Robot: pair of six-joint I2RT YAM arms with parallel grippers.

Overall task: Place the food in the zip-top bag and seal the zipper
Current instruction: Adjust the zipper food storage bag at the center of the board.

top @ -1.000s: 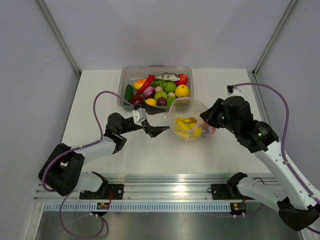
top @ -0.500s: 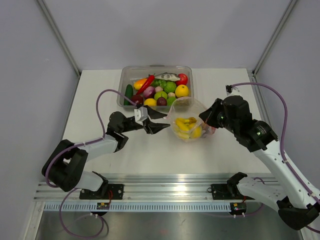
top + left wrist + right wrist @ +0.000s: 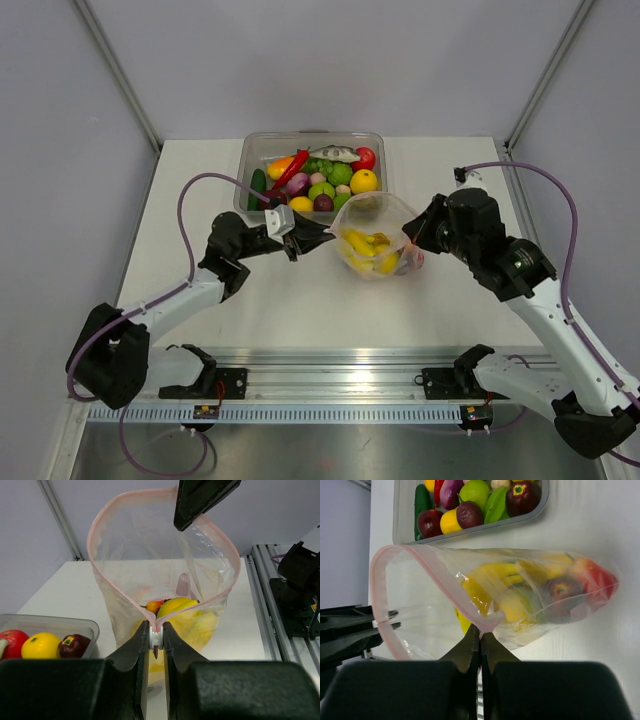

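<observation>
The clear zip-top bag [image 3: 378, 232] hangs open between my two grippers, its pink zipper [image 3: 98, 575] forming a wide loop. Yellow, red and dark food [image 3: 366, 249] lies inside it. My left gripper [image 3: 156, 631] is shut on the small white slider [image 3: 156, 638] at the near end of the zipper. My right gripper [image 3: 480, 634] is shut on the pink mouth edge at the opposite side of the bag [image 3: 530, 587]. In the top view the left gripper [image 3: 323, 232] is at the bag's left and the right gripper [image 3: 414, 243] at its right.
A rigid clear tub [image 3: 245, 172] with several more toy fruits and vegetables [image 3: 322, 176] stands just behind the bag and the left gripper. The tub's corner [image 3: 55, 624] shows at the left in the left wrist view. Rails run along the near table edge.
My left gripper stayed at the bag's mouth and its jaws closed on the zipper's slider. The bag shifted slightly left. The right gripper kept its hold.
</observation>
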